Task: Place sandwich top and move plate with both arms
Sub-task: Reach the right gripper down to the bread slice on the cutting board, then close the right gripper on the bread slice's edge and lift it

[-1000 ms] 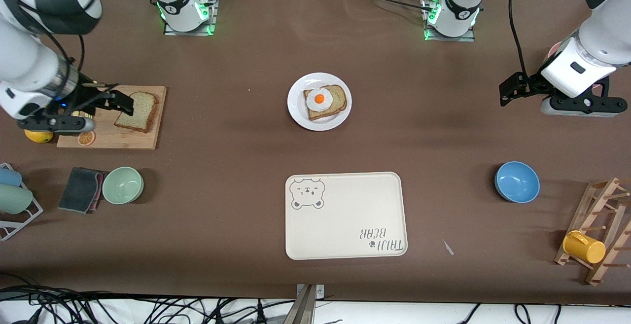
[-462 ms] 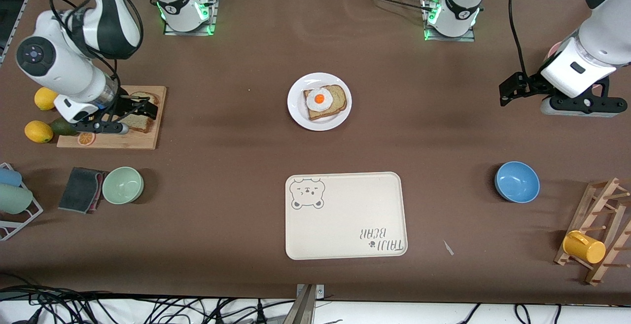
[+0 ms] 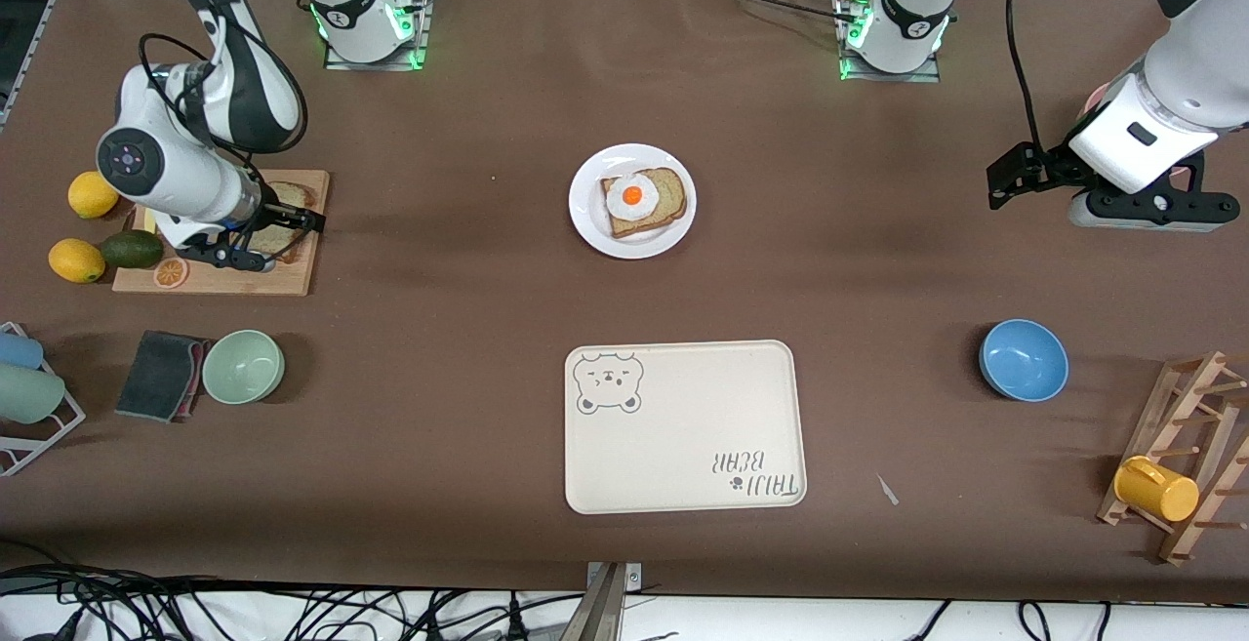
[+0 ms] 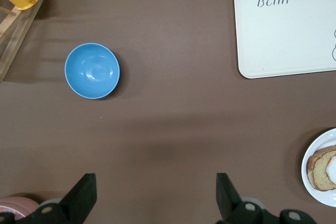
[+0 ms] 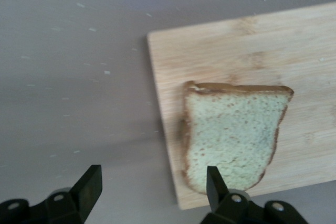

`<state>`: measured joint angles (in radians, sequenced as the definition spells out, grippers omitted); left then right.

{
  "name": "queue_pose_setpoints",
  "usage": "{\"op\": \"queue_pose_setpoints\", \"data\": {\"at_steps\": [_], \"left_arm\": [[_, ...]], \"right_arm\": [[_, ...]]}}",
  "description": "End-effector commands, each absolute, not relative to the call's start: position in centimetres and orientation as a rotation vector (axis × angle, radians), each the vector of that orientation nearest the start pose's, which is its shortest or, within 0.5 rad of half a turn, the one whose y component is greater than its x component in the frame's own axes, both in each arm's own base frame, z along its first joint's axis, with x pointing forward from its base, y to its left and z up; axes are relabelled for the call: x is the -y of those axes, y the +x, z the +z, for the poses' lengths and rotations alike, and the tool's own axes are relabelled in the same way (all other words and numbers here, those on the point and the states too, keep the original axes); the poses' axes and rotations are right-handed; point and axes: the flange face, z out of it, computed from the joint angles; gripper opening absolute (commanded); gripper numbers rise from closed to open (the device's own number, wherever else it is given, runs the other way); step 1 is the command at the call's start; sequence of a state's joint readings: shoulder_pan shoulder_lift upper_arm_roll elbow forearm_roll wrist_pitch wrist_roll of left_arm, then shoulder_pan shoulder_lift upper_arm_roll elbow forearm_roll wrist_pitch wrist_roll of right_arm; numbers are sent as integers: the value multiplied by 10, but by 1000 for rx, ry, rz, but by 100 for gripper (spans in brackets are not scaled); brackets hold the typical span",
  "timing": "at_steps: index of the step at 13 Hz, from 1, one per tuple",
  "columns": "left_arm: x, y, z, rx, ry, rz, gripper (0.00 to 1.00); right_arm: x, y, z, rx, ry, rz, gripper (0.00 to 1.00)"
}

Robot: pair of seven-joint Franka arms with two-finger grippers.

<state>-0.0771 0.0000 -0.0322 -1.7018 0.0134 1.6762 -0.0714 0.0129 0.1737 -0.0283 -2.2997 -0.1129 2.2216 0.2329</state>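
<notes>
One wrist view shows whole sandwich top (image 5: 233, 137), front view mostly hidden

White arms (image 3: 1186, 85), black joints, black cables.

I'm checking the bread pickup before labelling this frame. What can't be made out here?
- Front view: the right tool and wrist cover most of the bread on the board.
- Left wrist view: the plate is cut off by the edge.
- Right wrist view: the board runs past the edge.
</notes>
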Motion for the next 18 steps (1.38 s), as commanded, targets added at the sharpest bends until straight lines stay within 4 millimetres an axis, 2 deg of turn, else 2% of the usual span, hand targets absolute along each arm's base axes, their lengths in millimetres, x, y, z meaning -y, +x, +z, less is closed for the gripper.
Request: {"op": "queue_pose_setpoints", "data": {"at_steps": [1,3,8,13,18], "left_arm": [[62,559,576,-56,-3152,55,100],[62,559,576,-56,-3152,55,100],[62,559,576,-54,-3152,55,100],[68,559,577,-63,-3152,53,100],[68,559,577,-63,-3152,53,100]], "right_arm": [[21,497,237,-261,-3293,404,76],[24,497,211,-216,-3390,412,74],[40,496,203,-286,-3385,404,67],[41,497,198,-341,-3380,379,64],[39,498,185,-328,-3373,352,59]]}}
